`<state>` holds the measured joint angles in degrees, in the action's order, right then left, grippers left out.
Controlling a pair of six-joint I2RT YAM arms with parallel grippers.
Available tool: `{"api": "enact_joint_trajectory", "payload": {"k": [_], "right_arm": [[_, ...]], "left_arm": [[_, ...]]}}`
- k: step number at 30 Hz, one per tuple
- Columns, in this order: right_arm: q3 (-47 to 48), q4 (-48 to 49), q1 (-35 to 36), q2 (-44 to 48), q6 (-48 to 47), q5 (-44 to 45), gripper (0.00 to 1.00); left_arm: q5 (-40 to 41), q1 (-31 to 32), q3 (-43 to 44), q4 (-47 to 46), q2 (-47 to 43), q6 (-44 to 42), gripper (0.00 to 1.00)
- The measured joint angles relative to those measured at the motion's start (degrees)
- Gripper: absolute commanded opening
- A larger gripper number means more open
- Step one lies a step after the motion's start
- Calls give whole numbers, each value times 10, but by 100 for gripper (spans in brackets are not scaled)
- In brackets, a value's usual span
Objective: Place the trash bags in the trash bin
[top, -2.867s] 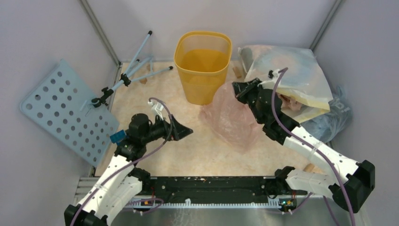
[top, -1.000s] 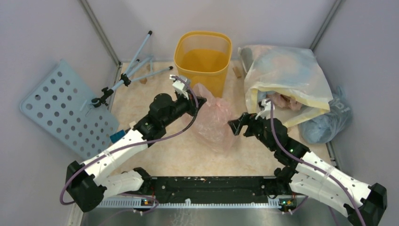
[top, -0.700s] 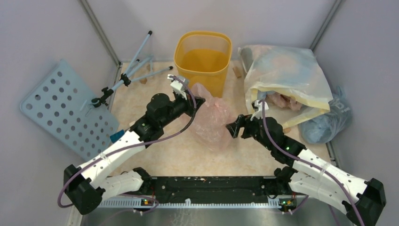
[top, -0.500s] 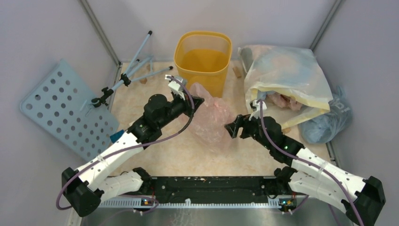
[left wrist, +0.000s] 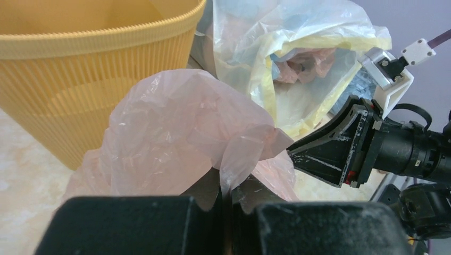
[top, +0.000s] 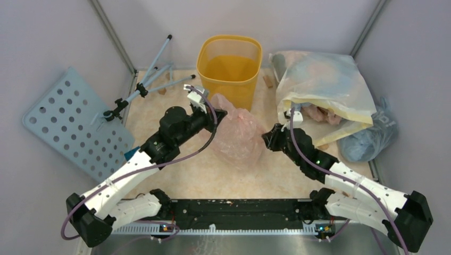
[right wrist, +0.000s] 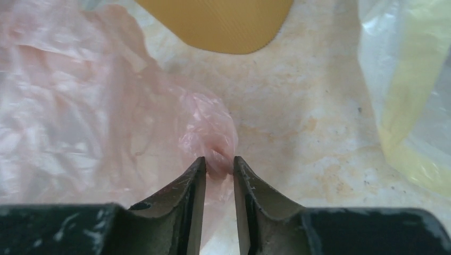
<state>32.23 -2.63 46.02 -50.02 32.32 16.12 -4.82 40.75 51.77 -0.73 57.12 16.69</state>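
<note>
From above, the pink bag [top: 236, 137] lies crumpled at mid-frame, just below the yellow bin [top: 228, 98]. The left gripper [top: 218, 113] is at its upper left edge and the right gripper [top: 266, 139] at its right edge. In the left wrist view, the fingers are pressed together on a fold of film at bottom centre. In the right wrist view, a narrow gap between the fingers has a pink tuft in it, not yet pinched.

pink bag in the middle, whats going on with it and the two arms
Both arms are working on the pink trash bag, which is bunched up just in front of the yellow trash bin. The left hand is shut on the bag's left edge, and the right hand is just closing on a fold on its right side. The bag is not yet in the bin.
</note>
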Motion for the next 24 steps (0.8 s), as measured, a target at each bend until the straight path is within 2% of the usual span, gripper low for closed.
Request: {"api": "enact_joint_trajectory", "payload": {"k": [3, 6, 13, 24], "right_arm": [[1, -18, 0, 2, 12, 36, 7], [-6, -32, 0, 17, 22, 63, 0], [-36, -78, 0, 64, 46, 119, 0], [-37, -162, -1, 44, 94, 184, 0]], "left_arm": [[31, 0, 11, 17, -23, -11, 4], [76, 0, 21, 33, -54, -22, 3], [171, 0, 63, 65, -95, -41, 2], [288, 0, 87, 145, -107, -49, 0]]}}
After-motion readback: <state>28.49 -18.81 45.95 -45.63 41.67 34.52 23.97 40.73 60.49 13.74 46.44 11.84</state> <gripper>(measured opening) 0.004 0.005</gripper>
